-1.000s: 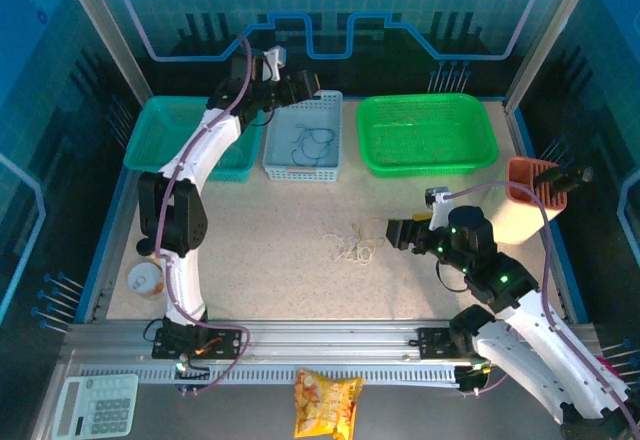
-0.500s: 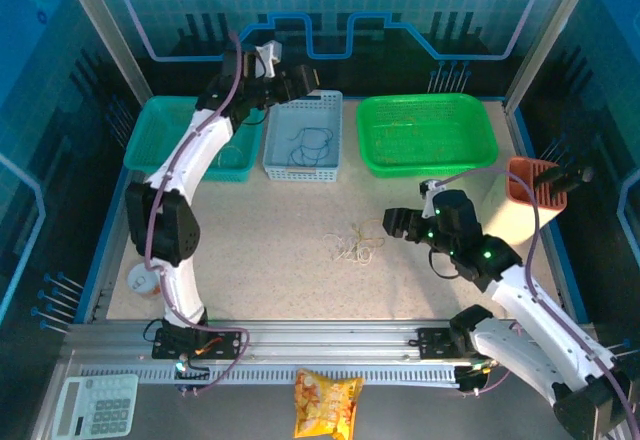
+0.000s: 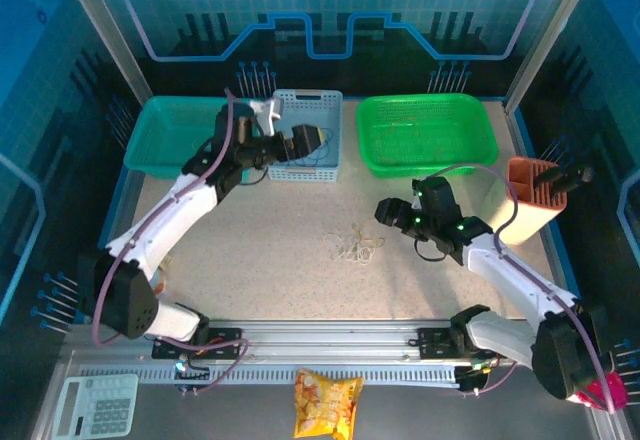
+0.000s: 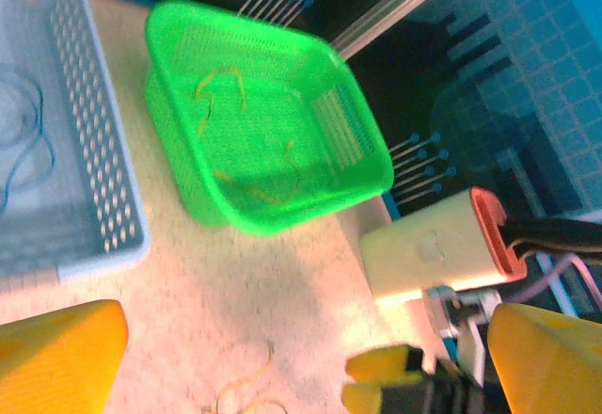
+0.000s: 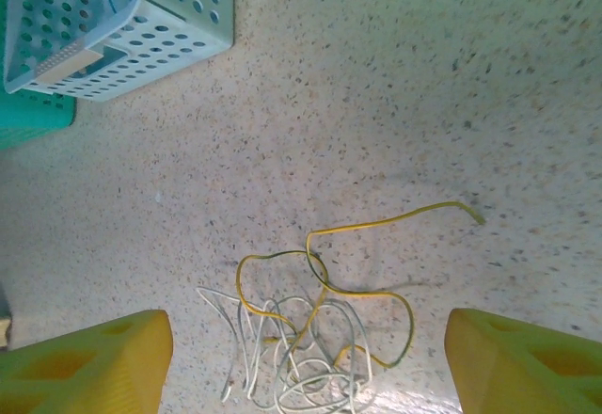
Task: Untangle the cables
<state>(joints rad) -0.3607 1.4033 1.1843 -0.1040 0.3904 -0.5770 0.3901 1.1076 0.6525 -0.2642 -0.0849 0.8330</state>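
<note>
**Top external: cable clump mid-table, both grippers wide & empty**

Top external – the cables (image 3: pixel 352 243), a loose white + yellow clump, lie on the table (image 3: pixel 270 260) at centre frame. R gripper (image 3: pixel 385 213) sits just right of the clump, apart from it. L gripper (image 3: pixel 312 141) is at upper centre, overlapping the lower part of the pale blue basket (image 3: pixel 305 100). Teal basket (image 3: pixel 165 130) is upper left, green basket (image 3: pixel 425 145) upper right, orange-topped holder (image 3: pixel 528 195) at right.

Left wrist – L fingers (image 4: pixel 56 353) sit in the 2 bottom corners, spread wide, nothing btwn them. Green basket is at centre w/ yellow wires (image 4: pixel 221 89) inside. Pale blue basket is at left w/ a blue wire (image 4: pixel 23 141) in it. A bit of the clump shows at bottom centre.

Right wrist – R fingers (image 5: pixel 85 362) sit in the 2 bottom corners, wide apart, holding nothing. The clump is at bottom centre btwn them, flat on the table, yellow wire looping thru the white ones.
</note>
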